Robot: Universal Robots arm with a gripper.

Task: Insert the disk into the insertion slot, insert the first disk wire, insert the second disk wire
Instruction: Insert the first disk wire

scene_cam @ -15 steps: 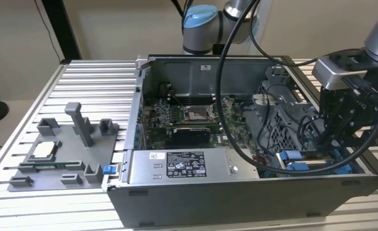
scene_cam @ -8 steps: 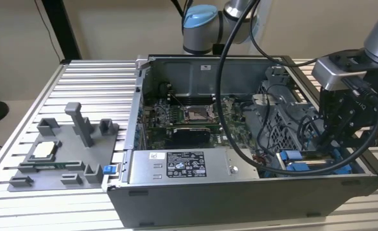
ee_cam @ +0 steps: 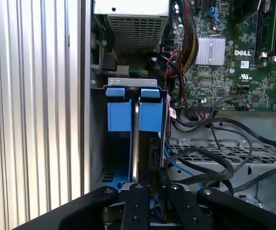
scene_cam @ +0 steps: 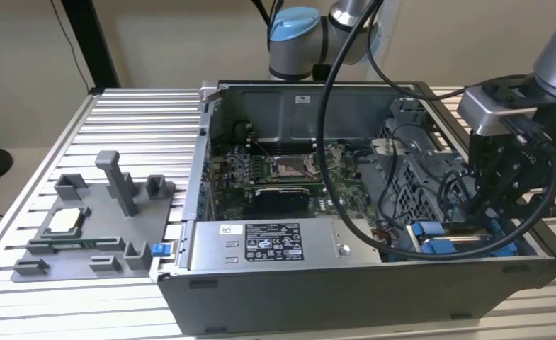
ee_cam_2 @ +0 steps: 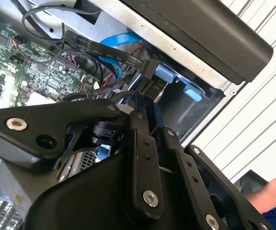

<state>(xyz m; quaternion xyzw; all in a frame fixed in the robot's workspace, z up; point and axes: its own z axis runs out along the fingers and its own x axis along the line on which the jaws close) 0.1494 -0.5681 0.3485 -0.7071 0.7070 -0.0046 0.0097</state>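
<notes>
The gripper (scene_cam: 490,216) is hanging low inside the open case (scene_cam: 353,290), at the corner on the exterior view's right, just over the disk (ee_cam: 136,143). The disk is sitting on edge in the slot (ee_cam: 98,143), between blue tabs (ee_cam: 119,115). Black cables (ee_cam: 209,165) are looping beside it, and a black connector (ee_cam: 154,153) is crowding its side. The gripper's links are covering the disk's near end, so I cannot tell whether it is spread or pinching. A hand (ee_cam_2: 274,191) is showing, cut off, beyond the case
</notes>
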